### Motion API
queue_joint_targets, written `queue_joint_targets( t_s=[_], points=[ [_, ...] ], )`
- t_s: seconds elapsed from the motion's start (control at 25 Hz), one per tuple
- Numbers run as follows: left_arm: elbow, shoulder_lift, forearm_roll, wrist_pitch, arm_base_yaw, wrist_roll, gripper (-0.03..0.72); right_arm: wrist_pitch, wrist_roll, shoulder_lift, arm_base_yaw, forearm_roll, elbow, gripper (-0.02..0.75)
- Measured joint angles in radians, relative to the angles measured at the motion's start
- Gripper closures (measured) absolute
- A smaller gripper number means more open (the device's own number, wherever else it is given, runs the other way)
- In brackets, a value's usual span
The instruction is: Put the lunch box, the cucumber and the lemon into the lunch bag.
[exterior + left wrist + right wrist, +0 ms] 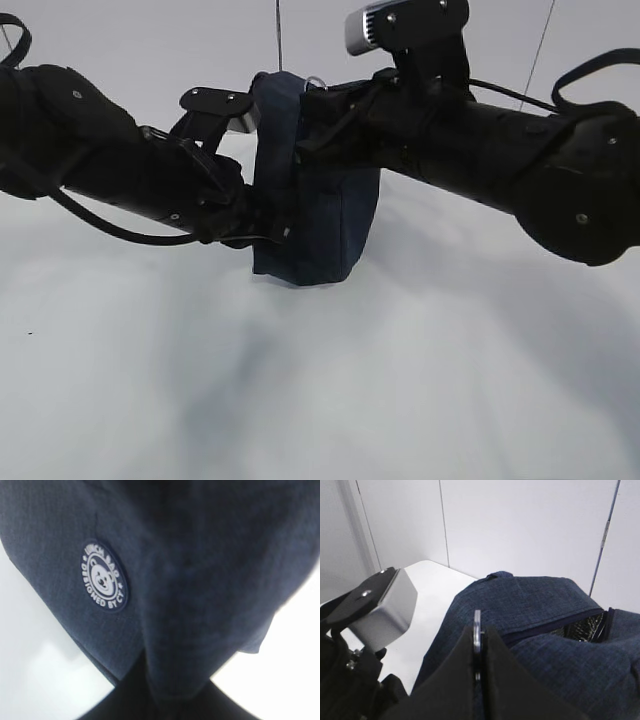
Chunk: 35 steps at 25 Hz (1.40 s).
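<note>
The dark navy lunch bag (320, 220) hangs upright between both arms, a little above the white table. My left gripper (270, 232) is shut on a fold of the bag's fabric low on its left side. In the left wrist view that fold (200, 645) runs down between the dark fingers (125, 700), beside the round white logo (103, 576). My right gripper (478, 630) is shut on the silver ring pull (477, 622) of the zipper at the bag's top (316, 82). The zipper gapes at the right, showing silvery lining (587, 625). The lunch box, the cucumber and the lemon are out of view.
A white table (320, 400) spreads below the bag, with a white panelled wall (520, 525) behind. The left arm's silver wrist camera (382, 607) sits close to the bag's top. Thin cables (278, 35) hang at the back.
</note>
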Motion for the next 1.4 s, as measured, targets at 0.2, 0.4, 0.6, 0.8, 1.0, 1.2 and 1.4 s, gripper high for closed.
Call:
queue_joint_targets(
  t_s=[0.2,0.4,0.6,0.8,1.0,1.2,1.4],
  points=[
    [0.0,0.0,0.0,0.002,0.0,0.0,0.686,0.02,-0.021,0.0,-0.002,0.0,-0.014,0.738],
    [0.0,0.0,0.0,0.006,0.0,0.0,0.686,0.022,-0.024,0.0,-0.031,0.01,-0.016,0.738],
    [0.0,0.0,0.0,0.007,0.0,0.0,0.686,0.07,-0.024,0.0,-0.038,0.016,-0.055,0.738],
    [0.0,0.0,0.0,0.007,0.0,0.0,0.686,0.136,-0.024,0.0,-0.038,0.018,-0.106,0.738],
    [0.0,0.0,0.0,0.007,0.0,0.0,0.686,0.222,-0.024,0.0,-0.046,0.022,-0.154,0.738],
    [0.0,0.0,-0.008,0.007,0.0,0.001,0.687,0.311,-0.024,0.0,-0.067,0.024,-0.196,0.738],
    [0.0,0.0,-0.021,0.007,0.0,0.002,0.687,0.381,-0.024,0.007,-0.072,0.026,-0.232,0.738]
  ],
)
